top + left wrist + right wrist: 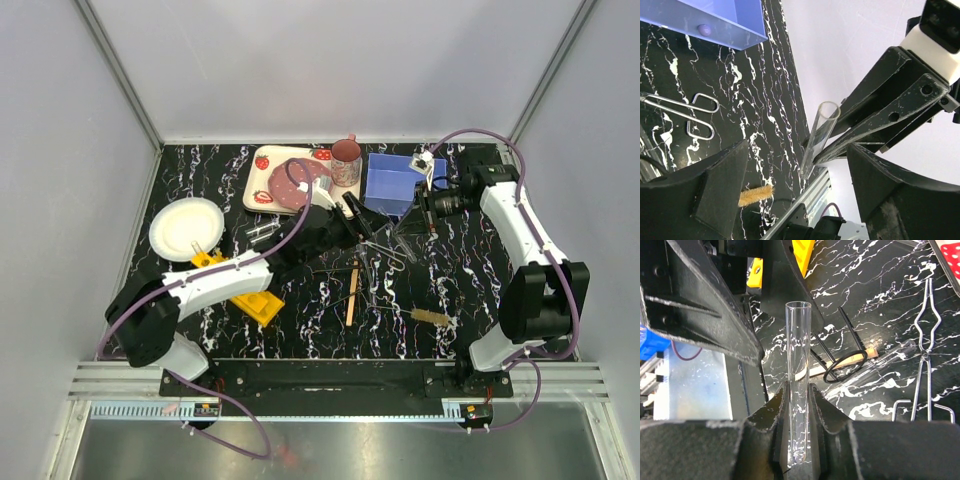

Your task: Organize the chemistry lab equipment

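My right gripper (799, 440) is shut on a clear glass tube (799, 355) and holds it slanted above the table; in the top view it (428, 210) is near the blue box. The tube also shows in the left wrist view (820, 132), between the right gripper's fingers. My left gripper (800, 200) is open and empty, facing the tube from close by; in the top view it (362, 222) is mid-table. Wire tongs (385, 250), a wooden stick (352, 290) and a tan brush (432, 318) lie on the table. The yellow rack (255, 303) lies under my left arm.
A blue box (395, 180) stands at the back, next to the strawberry-print tray (262, 160) with a pink plate and cup. A round white plate (186, 228) is at the left. More glass tubes (262, 232) lie near it. A black wire ring (845, 367) rests over the stick.
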